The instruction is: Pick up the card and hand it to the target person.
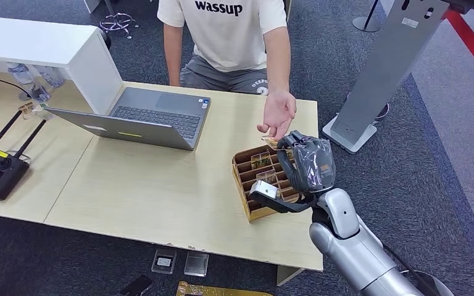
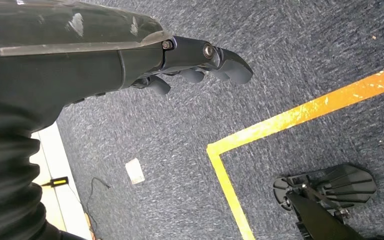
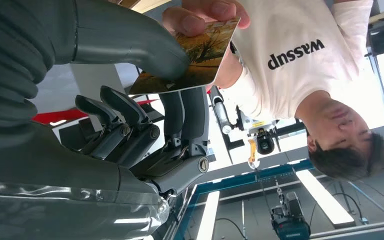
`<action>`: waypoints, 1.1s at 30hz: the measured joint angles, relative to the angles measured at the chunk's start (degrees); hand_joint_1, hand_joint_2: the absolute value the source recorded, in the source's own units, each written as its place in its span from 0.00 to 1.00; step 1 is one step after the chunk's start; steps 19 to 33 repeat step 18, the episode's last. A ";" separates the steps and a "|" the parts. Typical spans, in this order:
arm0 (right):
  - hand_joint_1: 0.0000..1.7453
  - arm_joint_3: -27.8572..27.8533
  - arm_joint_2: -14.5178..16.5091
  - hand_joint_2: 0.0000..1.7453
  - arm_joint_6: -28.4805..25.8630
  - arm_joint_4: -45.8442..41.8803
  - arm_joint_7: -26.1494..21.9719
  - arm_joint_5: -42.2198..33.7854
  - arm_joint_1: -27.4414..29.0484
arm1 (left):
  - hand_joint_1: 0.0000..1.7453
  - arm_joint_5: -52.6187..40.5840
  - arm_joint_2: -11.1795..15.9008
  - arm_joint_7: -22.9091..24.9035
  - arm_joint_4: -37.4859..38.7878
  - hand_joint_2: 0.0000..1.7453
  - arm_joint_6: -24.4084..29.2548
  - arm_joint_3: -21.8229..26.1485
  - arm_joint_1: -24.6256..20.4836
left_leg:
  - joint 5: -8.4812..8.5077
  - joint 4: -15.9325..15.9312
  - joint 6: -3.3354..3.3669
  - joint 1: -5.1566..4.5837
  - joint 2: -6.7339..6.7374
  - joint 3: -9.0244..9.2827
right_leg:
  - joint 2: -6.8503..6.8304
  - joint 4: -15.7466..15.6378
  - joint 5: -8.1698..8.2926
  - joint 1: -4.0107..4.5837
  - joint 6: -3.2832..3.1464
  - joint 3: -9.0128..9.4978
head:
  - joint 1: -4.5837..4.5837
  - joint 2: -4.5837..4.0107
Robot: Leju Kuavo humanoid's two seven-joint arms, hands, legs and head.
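Card (image 3: pixel 192 57) sits pinched between the right hand's (image 1: pixel 311 163) thumb and fingers (image 3: pixel 180 117), raised above the wooden rack (image 1: pixel 250 185) at the counter's (image 1: pixel 160 191) far right — and the person's hand (image 1: pixel 279 114) already grips its other end. The step in hand looks like the handover itself. Next, I judge, the right hand must loosen its pinch once the person's hold is firm, then draw back. The left hand (image 2: pixel 200 62) hangs over the carpet, fingers curled, holding nothing.
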 joint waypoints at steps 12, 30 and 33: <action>0.00 -7.69 4.41 1.00 -0.14 4.01 -3.45 3.58 2.05 | 0.00 0.10 -0.27 -1.14 0.00 0.75 -0.75 -0.03 0.21 | 0.00 0.00 0.00 0.00 0.00 0.00 | 0.00 0.00 0.00 0.00 0.00 0.00 | 0.07 0.00; 0.00 -8.78 5.00 1.00 -0.18 4.01 -3.86 -2.43 3.19 | 0.00 1.01 -0.28 -1.79 0.00 0.00 0.57 -0.03 0.76 | 0.00 0.00 0.00 0.00 0.00 0.00 | 0.01 0.00 0.00 0.00 0.00 -0.01 | 0.03 0.00; 0.00 -8.78 5.00 1.00 -0.18 4.01 -3.86 -2.43 3.19 | 0.00 1.01 -0.28 -1.79 0.00 0.00 0.57 -0.03 0.76 | 0.00 0.00 0.00 0.00 0.00 0.00 | 0.01 0.00 0.00 0.00 0.00 -0.01 | 0.03 0.00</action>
